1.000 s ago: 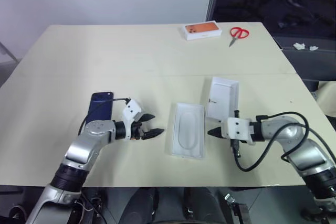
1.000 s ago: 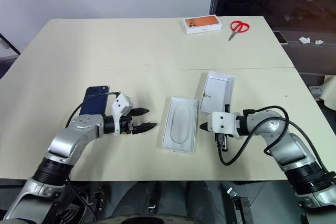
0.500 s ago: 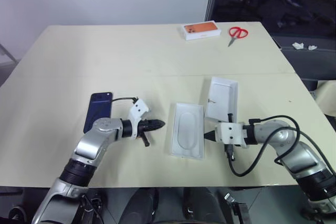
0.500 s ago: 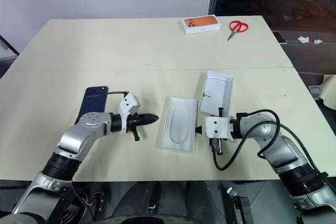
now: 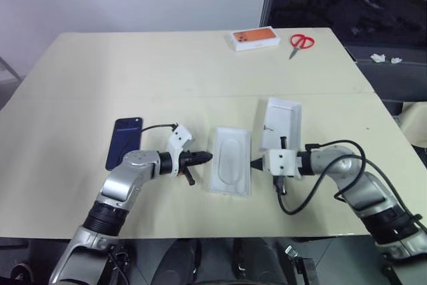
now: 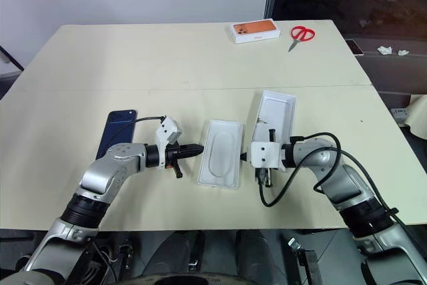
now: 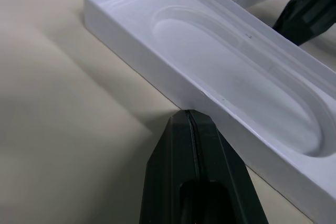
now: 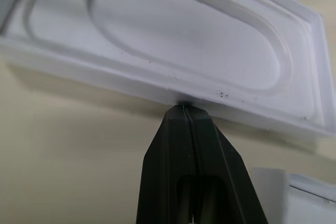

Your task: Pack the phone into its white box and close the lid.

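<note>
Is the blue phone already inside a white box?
No, the phone lies flat on the bare table, off to the side of the white insert and of the other white pieces.

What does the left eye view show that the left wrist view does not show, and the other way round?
Left eye view alone: the phone flat on the table, the orange-topped box and the scissors at the far edge.

Left wrist view alone: the shut tips of the left gripper pressed against the long wall of the insert, seen close.

Both: the insert with its rounded recess, the right gripper on its opposite side, and the open white box beyond it.
</note>
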